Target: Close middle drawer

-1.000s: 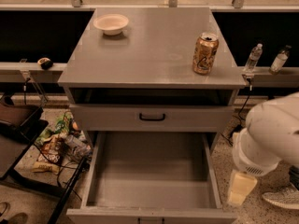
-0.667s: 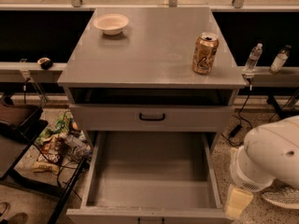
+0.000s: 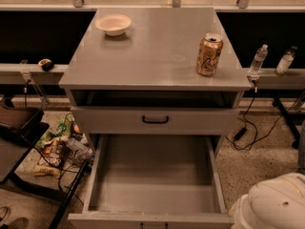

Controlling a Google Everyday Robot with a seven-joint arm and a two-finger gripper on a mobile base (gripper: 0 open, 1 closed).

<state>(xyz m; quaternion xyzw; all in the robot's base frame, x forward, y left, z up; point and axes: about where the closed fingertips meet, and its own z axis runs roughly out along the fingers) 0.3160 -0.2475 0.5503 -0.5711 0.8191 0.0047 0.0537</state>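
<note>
At frame bottom, found middle drawer (image 3: 152,185) pulled fully out. Could not see gripper, hidden past white arm (image 3: 279,204) at lower right; grip state unknown. Risks skewing and jamming if pushed off-centre.

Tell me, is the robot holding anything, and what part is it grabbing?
It cannot be told. The gripper is not in view; only the white arm shows, at the bottom right, beside the open middle drawer.
</note>
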